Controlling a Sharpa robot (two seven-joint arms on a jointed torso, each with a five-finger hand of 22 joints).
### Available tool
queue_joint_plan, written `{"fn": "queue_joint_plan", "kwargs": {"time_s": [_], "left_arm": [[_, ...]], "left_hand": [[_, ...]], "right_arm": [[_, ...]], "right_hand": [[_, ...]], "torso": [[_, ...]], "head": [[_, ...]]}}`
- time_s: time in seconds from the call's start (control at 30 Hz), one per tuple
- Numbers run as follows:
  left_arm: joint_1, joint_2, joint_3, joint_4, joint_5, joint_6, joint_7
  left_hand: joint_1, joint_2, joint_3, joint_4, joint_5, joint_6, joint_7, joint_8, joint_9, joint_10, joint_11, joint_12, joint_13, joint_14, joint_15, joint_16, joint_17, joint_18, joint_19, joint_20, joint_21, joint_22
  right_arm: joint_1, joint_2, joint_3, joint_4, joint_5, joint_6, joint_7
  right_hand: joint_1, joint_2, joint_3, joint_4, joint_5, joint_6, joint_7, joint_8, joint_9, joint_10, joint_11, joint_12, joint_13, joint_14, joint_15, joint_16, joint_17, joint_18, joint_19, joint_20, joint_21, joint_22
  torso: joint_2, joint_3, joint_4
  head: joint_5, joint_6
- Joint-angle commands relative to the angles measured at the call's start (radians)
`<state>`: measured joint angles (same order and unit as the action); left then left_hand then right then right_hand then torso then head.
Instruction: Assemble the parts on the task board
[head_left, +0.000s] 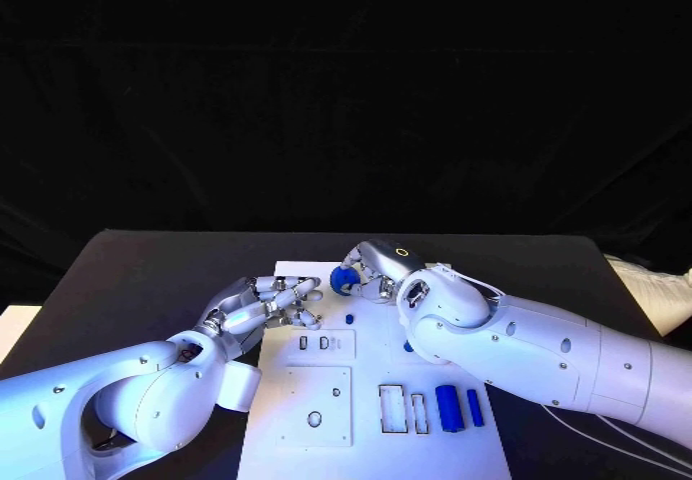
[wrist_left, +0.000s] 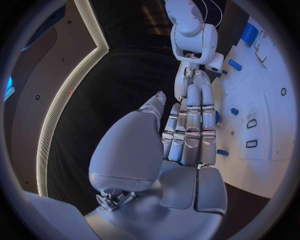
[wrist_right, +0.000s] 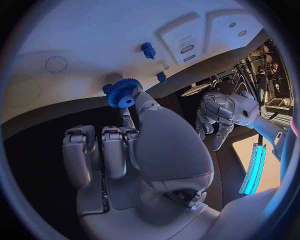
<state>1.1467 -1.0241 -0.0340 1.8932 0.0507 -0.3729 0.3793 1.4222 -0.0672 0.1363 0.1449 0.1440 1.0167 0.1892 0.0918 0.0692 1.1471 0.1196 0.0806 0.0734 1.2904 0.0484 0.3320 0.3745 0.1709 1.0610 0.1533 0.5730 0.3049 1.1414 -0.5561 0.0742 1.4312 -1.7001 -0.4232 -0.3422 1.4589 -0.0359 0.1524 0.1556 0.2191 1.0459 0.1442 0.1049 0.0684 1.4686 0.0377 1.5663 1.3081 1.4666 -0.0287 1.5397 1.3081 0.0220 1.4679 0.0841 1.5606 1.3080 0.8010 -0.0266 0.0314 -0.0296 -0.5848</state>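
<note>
Two hands: both sit at the far end of the board (head_left: 433, 440), the white plate on the black worktop (head_left: 144, 270)
Right hand (head_left: 378, 268): over the board's far edge, pinching a blue gear (head_left: 343, 277) between thumb and one finger; the right wrist view shows the gear (wrist_right: 122, 93) held at the fingertips (wrist_right: 139, 95), the remaining fingers curled in beside the palm
Left hand (head_left: 274, 303): at the board's far left corner, holding nothing; its fingers (wrist_left: 190, 127) lie straight and side by side, thumb a little apart, in the left wrist view
Gear: held just above the board's far edge, between the two hands
Peg (head_left: 349, 319): a small blue piece standing on the board, just nearer than the gear
Bars (head_left: 457, 406): two blue bars lying side by side at the board's near right, beside two narrow slots (head_left: 402, 409)
Plate (head_left: 317, 404): a square white panel with holes at the board's near left
</note>
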Motion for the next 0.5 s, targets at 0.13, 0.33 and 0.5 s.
{"fn": "queue_joint_plan", "kwargs": {"time_s": [0.13,0.33,0.5], "left_arm": [[0.001,0.004,0.001,0.000,0.002,0.020,0.003],[0.001,0.004,0.001,0.001,0.002,0.019,0.003],[0.001,0.005,0.001,0.001,0.002,0.020,0.003]], "left_hand": [[0.005,0.002,0.002,-0.006,-0.006,-0.002,0.007,-0.006,-0.001,-0.002,0.007,-0.004,0.001,-0.007,0.003,-0.004,0.001,0.009,-0.010,0.001,0.007,0.001],[0.005,0.002,0.002,-0.006,-0.006,-0.002,0.007,-0.006,-0.001,-0.002,0.007,-0.004,0.001,-0.007,0.003,-0.004,0.001,0.009,-0.010,0.001,0.007,0.001],[0.005,0.002,0.002,-0.006,-0.006,-0.002,0.007,-0.006,-0.001,-0.002,0.007,-0.004,0.001,-0.007,0.003,-0.004,0.001,0.009,-0.010,0.001,0.007,0.001]], "right_arm": [[-0.005,0.019,-0.005,-0.026,-0.009,0.060,-0.007],[-0.007,0.029,-0.007,-0.034,-0.004,0.078,-0.009],[-0.007,0.037,-0.010,-0.042,-0.004,0.077,-0.011]], "right_hand": [[-0.020,-0.004,0.008,-0.001,-0.010,0.046,-0.026,0.007,0.024,0.097,-0.002,-0.006,0.254,0.088,-0.004,0.002,0.185,-0.018,0.091,-0.004,0.004,0.247],[-0.032,-0.012,0.011,0.001,-0.015,0.035,-0.021,-0.005,0.022,0.093,0.002,-0.013,0.249,0.088,0.000,0.001,0.184,-0.018,0.090,-0.001,0.004,0.247],[-0.050,-0.024,0.010,0.005,-0.021,0.011,-0.009,-0.025,0.017,0.084,0.011,-0.033,0.235,0.087,0.007,0.000,0.182,-0.017,0.088,0.003,0.003,0.244]], "torso": [[0.000,0.0014,-0.0023],[0.000,0.0012,-0.0022],[0.000,0.0012,-0.0014]], "head": [[0.001,-0.003],[0.002,-0.003],[0.002,-0.004]]}}
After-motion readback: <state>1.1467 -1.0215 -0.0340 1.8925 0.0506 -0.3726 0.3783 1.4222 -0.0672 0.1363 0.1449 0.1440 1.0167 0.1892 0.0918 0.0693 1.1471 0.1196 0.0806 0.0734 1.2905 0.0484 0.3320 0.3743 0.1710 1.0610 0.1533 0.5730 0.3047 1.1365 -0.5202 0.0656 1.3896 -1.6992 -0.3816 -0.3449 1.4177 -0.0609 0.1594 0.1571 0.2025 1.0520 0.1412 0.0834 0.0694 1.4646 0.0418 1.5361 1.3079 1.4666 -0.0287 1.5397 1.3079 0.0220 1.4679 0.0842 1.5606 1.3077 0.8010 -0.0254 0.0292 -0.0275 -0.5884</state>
